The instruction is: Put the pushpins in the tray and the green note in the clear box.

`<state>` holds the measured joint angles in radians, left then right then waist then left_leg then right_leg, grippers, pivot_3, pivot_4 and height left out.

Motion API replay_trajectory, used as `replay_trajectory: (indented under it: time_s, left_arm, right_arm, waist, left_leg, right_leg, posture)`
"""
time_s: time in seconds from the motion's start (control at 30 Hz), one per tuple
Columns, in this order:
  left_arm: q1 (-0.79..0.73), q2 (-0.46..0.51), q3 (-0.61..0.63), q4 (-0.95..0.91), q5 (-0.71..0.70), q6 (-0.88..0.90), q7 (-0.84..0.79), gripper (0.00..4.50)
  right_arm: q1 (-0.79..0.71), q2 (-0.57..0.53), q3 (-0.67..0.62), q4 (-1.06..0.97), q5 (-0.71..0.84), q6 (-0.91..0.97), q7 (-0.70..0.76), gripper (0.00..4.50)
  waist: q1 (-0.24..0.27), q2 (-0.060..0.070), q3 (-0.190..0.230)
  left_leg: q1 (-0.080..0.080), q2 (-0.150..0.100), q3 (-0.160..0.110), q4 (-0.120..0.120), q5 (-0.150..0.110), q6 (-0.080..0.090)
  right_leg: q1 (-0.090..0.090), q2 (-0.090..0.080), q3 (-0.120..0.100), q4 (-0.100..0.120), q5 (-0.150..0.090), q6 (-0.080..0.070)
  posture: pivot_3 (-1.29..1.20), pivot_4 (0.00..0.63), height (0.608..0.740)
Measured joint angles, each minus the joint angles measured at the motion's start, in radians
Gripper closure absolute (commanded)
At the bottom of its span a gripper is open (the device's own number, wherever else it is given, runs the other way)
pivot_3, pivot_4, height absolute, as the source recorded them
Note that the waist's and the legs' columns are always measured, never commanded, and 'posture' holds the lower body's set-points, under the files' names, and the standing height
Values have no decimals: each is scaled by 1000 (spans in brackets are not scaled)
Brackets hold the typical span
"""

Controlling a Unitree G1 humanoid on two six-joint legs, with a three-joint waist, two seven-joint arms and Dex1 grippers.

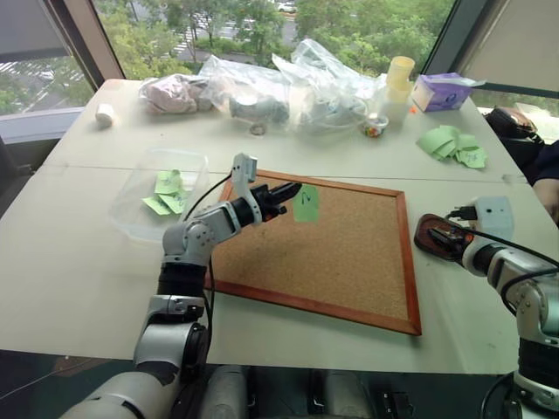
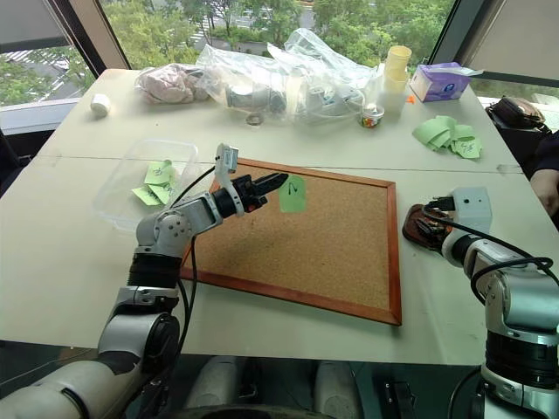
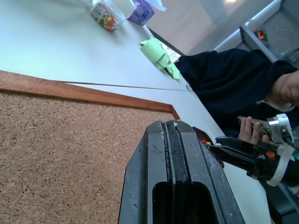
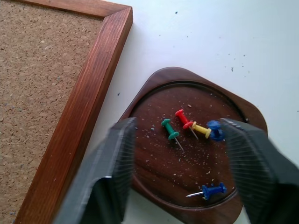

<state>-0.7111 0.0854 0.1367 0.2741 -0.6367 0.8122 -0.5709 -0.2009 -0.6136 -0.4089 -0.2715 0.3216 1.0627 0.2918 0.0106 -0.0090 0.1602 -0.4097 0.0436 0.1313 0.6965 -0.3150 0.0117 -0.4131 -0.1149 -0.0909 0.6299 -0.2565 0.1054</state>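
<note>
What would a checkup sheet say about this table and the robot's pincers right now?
Surface: pale table bearing a corkboard.
Job's things: green note pinched above the corkboard; five pushpins in the tray; clear box holds green slips.
Clutter: plastic bags, tissue box, loose green slips, cups.
Grippers: left pincer shut on the note; right pincer open over the tray.
Cables: black cable along the left arm.
Surroundings: windows, trees, a seated person.

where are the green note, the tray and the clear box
green note (image 1: 306,202), left eye view, middle of the slip
tray (image 4: 187,154), right wrist view, bare floor of the dish
clear box (image 1: 131,188), left eye view, left wall
</note>
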Motion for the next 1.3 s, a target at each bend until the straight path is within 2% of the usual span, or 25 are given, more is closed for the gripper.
replay_trajectory:
  time_s: [0.43,0.73,1.0,1.13,1.23,1.3]
  left_arm:
    - [1,-1,-1,-7,0,-16,4,4500]
    - [1,3,-1,-10,0,-20,5,4500]
    - [0,5,0,-56,0,-22,17,4500]
    - [-10,24,27,-181,23,-64,128,4500]
    - [-49,44,101,-314,51,-96,304,4500]
    - [-59,93,159,-388,61,-95,392,4500]
  right_arm:
    - [41,15,-17,4,20,3,9,25]
    - [17,34,-64,-6,73,31,7,25]
    - [-41,24,-72,-149,206,92,73,25]
    - [-49,4,-48,-230,310,101,165,25]
    - [-89,2,-2,-269,378,95,224,25]
    - [-115,-5,36,-271,395,84,242,25]
  waist:
    - [0,0,0]
    - [0,0,0]
    - [1,0,0]
    - [1,0,0]
    - [-5,0,0]
    - [-6,0,0]
  left_leg:
    - [0,0,0,0,0,-1]
    - [1,0,0,0,0,-1]
    - [1,0,-1,0,0,-1]
    - [1,0,-3,0,0,-1]
    - [1,1,-4,0,0,-1]
    - [2,1,-4,0,0,-1]
  right_leg:
    - [0,1,0,0,0,0]
    - [1,1,0,0,0,0]
    - [1,1,0,0,0,0]
    - [1,1,0,0,0,0]
    - [1,1,0,0,0,0]
    - [2,1,0,1,0,0]
  posture:
    - [0,150,740]
    - [0,150,740]
    - [0,150,740]
    - [0,150,740]
    - [0,150,740]
    - [0,150,740]
